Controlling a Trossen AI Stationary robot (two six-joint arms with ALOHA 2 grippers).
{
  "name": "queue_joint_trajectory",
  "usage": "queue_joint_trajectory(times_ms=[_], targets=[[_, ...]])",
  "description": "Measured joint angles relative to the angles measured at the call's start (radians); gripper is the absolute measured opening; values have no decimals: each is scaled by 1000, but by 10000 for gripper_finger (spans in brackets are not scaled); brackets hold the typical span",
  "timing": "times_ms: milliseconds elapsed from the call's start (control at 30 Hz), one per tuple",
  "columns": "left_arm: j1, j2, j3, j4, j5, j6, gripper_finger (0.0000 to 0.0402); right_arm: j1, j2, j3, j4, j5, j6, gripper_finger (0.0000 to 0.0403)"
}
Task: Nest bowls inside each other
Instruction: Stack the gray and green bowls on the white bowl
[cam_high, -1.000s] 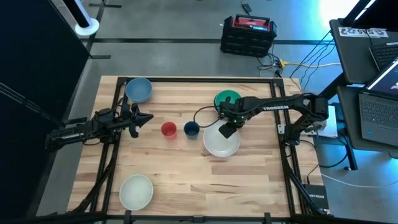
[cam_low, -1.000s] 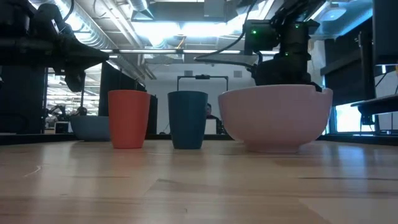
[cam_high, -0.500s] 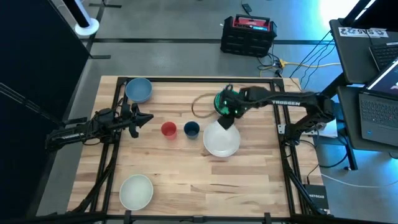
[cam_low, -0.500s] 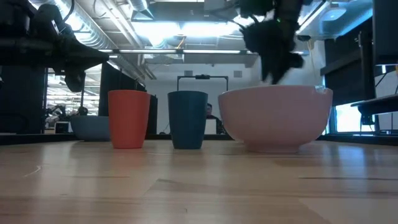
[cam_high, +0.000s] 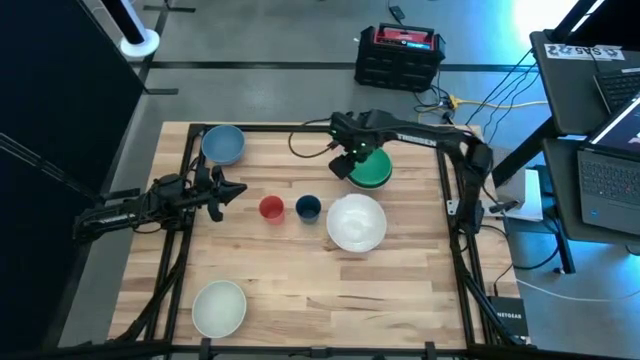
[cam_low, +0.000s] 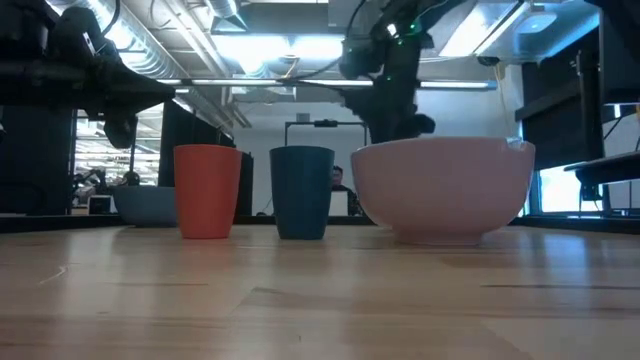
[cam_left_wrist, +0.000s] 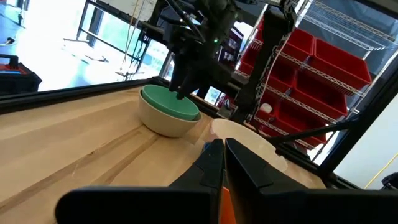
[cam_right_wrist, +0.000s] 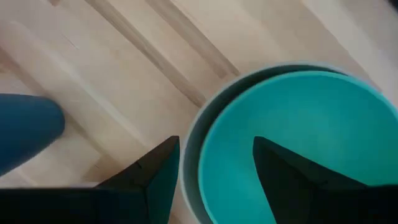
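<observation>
A green bowl (cam_high: 372, 169) sits nested in a pale bowl (cam_left_wrist: 163, 122) at the far right of the table. My right gripper (cam_right_wrist: 216, 142) hangs open over the green bowl's left rim, pointing down, one finger above the inside and one outside the rim; I see no touch. A white bowl (cam_high: 356, 222) stands near it, with a navy cup-like bowl (cam_high: 307, 207) and a red one (cam_high: 270, 207) to its left. A light blue bowl (cam_high: 223, 145) stands far left and another white bowl (cam_high: 219, 308) near left. My left gripper (cam_high: 228, 190) waits shut at the left edge.
Black frame rails (cam_high: 455, 230) run along the table's left and right sides. A cable (cam_high: 310, 140) loops from the right arm over the far part of the table. Bare wood lies in the near right quarter (cam_high: 380, 300).
My right gripper has risen from the white bowl's far rim and gone toward the table's far edge, ending over the green bowl's left rim. The white bowl stands where it was.
</observation>
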Motion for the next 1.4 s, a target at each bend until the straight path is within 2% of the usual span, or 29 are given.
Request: queue_joint_trajectory(times_ms=[667, 767, 867, 933, 1000, 1100, 1400], targets=[[0, 0, 0, 1, 0, 13, 0, 33, 165, -4, -4, -61, 4, 189], [0, 0, 0, 2, 0, 24, 0, 33, 183, -4, -4, -35, -18, 152], [0, 0, 0, 2, 0, 26, 0, 26, 191, -5, 1, 4, -41, 49], [0, 0, 0, 3, 0, 27, 0, 19, 186, 1, 17, 66, -63, 18], [0, 0, 0, 4, 0, 27, 0, 11, 185, 16, 6, 103, -83, 7], [0, 0, 0, 7, 0, 27, 0, 12, 168, 44, -34, 102, -117, 3], [0, 0, 0, 9, 0, 20, 0, 201, -44, 106, -218, 56, -101, 1]])
